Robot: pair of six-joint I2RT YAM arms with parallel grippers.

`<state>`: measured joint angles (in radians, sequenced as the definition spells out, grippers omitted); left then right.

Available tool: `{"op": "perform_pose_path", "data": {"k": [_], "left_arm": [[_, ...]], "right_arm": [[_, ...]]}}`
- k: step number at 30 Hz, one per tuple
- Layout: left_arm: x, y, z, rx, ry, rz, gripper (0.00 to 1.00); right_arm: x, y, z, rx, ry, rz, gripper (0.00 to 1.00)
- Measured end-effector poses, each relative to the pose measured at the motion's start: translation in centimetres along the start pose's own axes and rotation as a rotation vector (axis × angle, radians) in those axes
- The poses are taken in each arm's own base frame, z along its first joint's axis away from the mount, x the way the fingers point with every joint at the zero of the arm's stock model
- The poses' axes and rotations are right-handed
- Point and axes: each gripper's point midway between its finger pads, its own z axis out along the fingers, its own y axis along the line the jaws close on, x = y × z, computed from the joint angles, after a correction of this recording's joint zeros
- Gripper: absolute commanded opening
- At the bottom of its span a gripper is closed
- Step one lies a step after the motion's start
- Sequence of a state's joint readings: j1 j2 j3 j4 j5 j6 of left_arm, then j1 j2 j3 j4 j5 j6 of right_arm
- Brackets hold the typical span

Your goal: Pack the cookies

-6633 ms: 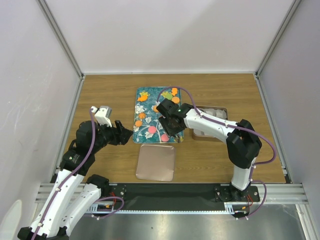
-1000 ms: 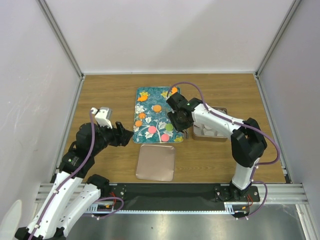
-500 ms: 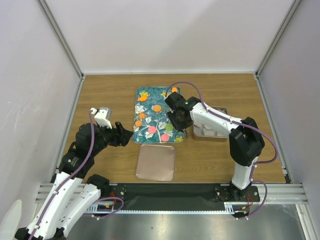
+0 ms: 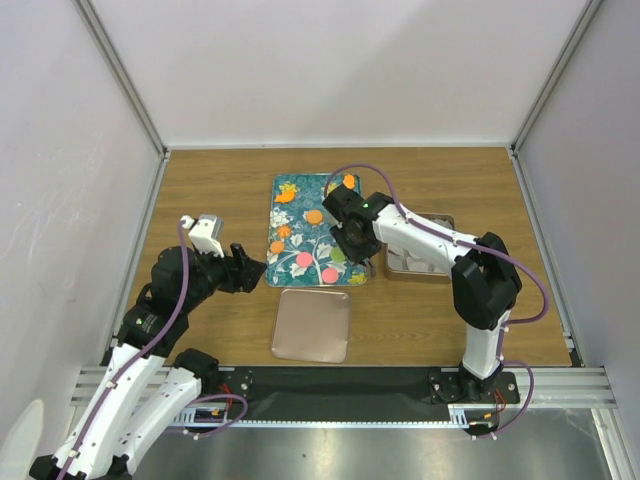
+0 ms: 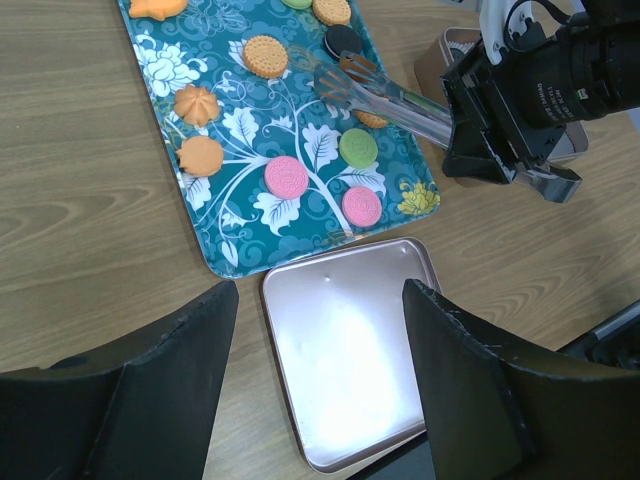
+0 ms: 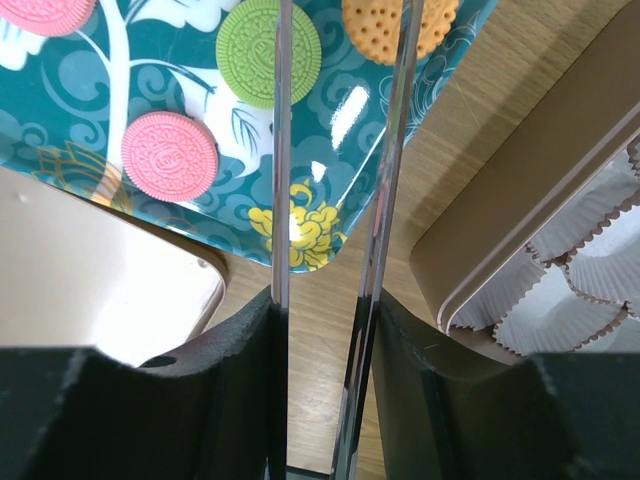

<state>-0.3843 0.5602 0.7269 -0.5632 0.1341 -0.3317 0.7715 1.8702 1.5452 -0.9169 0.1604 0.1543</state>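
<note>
The wooden table (image 4: pixel 220 190) carries a teal floral tray (image 4: pixel 290 200). A rose-gold tin lid (image 4: pixel 312 325) lies just in front of the tray, and an open tin (image 6: pixel 520 200) of white paper cups (image 6: pixel 590 250) sits to its right. The left gripper (image 4: pixel 245 268) hovers left of the tray, fingers spread wide. The right gripper (image 4: pixel 352 240) pinches metal tongs (image 5: pixel 385 95), whose tips are apart over the tray. The cookies (image 5: pixel 287 176), pink, green, orange and black, lie flat on the tray.
</note>
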Motion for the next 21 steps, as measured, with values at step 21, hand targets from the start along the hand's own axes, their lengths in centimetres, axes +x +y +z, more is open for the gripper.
{"op": "perform_pose_path", "data": {"k": [21], "left_arm": [[0.0, 0.0, 0.0, 0.001, 0.001, 0.000, 0.73]], "right_arm": [[-1.3, -1.6, -2.1, 0.012, -0.055, 0.045, 0.31]]}}
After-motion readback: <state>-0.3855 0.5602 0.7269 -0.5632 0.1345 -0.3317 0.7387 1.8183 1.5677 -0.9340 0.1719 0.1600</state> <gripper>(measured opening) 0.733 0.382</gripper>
